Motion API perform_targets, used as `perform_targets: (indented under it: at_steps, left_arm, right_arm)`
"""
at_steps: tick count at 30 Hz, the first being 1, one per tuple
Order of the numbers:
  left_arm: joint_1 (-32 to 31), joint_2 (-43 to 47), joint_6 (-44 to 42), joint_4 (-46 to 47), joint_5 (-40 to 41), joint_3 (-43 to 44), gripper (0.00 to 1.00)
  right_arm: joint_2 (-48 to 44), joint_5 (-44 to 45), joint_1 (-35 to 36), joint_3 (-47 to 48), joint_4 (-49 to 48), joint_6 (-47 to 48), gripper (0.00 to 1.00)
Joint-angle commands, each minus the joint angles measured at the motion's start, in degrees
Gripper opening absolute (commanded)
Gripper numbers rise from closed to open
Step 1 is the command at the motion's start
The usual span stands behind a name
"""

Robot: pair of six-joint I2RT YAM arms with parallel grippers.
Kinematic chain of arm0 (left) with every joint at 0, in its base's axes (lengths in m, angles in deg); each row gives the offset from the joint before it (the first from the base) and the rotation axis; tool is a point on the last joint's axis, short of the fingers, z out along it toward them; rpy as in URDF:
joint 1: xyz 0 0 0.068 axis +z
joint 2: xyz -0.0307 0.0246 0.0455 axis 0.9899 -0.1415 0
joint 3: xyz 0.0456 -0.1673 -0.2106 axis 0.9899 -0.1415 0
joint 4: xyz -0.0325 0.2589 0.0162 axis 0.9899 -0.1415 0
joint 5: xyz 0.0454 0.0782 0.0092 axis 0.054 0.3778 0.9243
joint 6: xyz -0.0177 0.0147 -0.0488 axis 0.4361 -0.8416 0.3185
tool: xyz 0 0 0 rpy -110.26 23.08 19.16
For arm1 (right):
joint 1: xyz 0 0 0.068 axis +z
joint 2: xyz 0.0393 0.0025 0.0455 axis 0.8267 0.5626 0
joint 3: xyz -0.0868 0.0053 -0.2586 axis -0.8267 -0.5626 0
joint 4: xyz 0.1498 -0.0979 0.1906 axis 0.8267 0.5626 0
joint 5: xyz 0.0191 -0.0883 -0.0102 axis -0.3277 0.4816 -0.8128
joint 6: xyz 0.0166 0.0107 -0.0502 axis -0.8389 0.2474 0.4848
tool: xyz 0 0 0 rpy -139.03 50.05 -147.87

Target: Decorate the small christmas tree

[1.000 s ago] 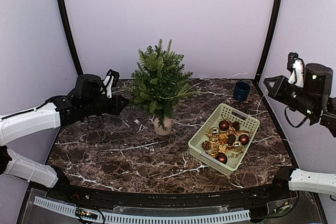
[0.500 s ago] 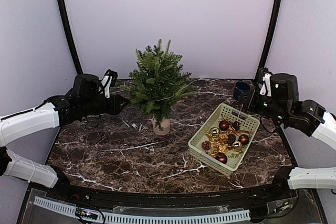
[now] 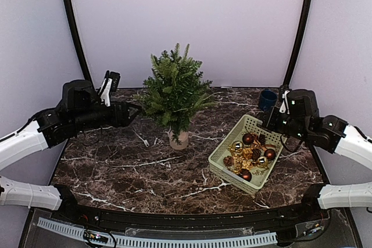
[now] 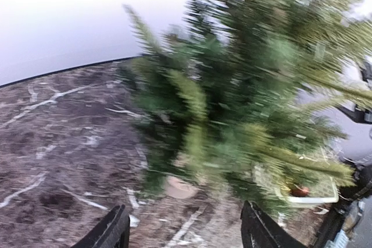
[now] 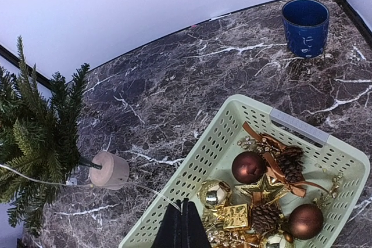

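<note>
Left gripper [image 4: 183,219] wide; apparently just beside small christmas tree's [image 3: 174,88] edge

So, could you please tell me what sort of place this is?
Probably a lab robot booth: plain pale walls and black poles enclose a marble-patterned table flanked by robot arms.

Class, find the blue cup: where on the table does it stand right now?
In the top view, the blue cup stands in the far right corner of the table, just behind the green basket.
</note>
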Motion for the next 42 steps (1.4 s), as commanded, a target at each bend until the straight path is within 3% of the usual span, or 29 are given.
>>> perform_targets:
  at_steps: [1, 4, 10, 24, 27, 32, 34, 42]
  left_arm:
    - [-8.0, -0.3, 6.3, 1.3, 1.0, -1.1, 0.69]
    - [-11.4, -2.0, 9.7, 3.9, 1.4, -1.8, 0.7]
    - [-12.3, -5.2, 11.6, 7.3, 1.8, -3.5, 0.7]
    - [-12.4, -8.5, 12.3, 12.7, 4.3, -5.2, 0.54]
    - [-12.3, -8.8, 12.6, 14.5, 4.6, -5.6, 0.46]
    - [-12.3, -8.8, 13.4, 14.1, 7.7, -5.6, 0.09]
    - [-12.3, -7.9, 13.3, 13.2, 9.4, -5.6, 0.01]
    - [-9.2, -5.3, 12.9, 8.0, 11.3, -5.8, 0.0]
  right_arm:
    - [0.1, -1.3, -0.4, -1.0, -4.4, -1.2, 0.0]
    - [0.1, -1.4, -0.4, -0.9, -4.5, -1.2, 0.0]
    - [-0.1, -1.5, -0.4, -0.9, -4.3, -0.9, 0.0]
    - [-0.4, -1.8, -0.4, -1.5, -5.1, -1.2, 0.0]
    - [-0.6, -1.7, -0.4, -1.1, -5.0, -1.1, 0.0]
    - [-2.3, -0.9, -0.4, 1.9, -2.3, -0.2, 0.0]
    - [-3.5, -0.1, -0.4, 3.6, -0.2, 0.2, 0.0]
    - [-8.5, 5.1, -0.4, 8.2, 8.8, 0.5, 0.0]
